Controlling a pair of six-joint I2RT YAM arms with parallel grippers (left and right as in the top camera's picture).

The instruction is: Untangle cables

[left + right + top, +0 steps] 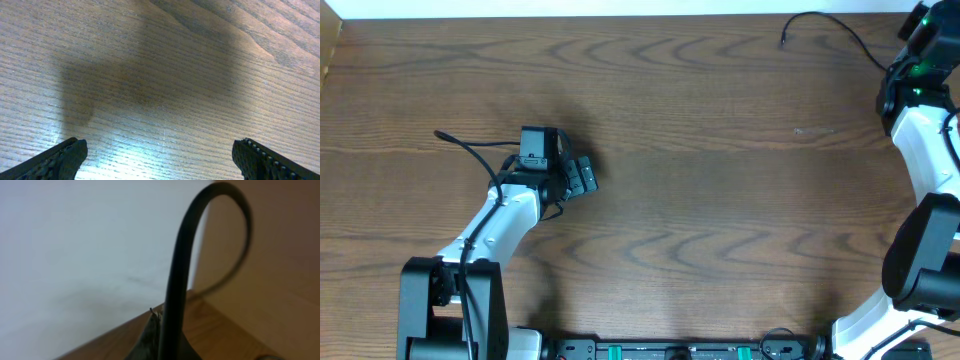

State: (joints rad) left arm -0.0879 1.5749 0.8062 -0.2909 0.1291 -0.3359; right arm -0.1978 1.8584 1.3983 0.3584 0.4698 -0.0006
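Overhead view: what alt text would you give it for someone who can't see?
A thin black cable trails across the far right corner of a wooden table from the right robot arm. The left arm's pincer hovers open over the wood at mid-left.

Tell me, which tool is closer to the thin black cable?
Right. The right tool is shut on the cable. The left tool hangs open over the table, far from it.

You had a brown, wood-grained counter, a thin black cable near its far right corner, and black, ribbed left fingers.
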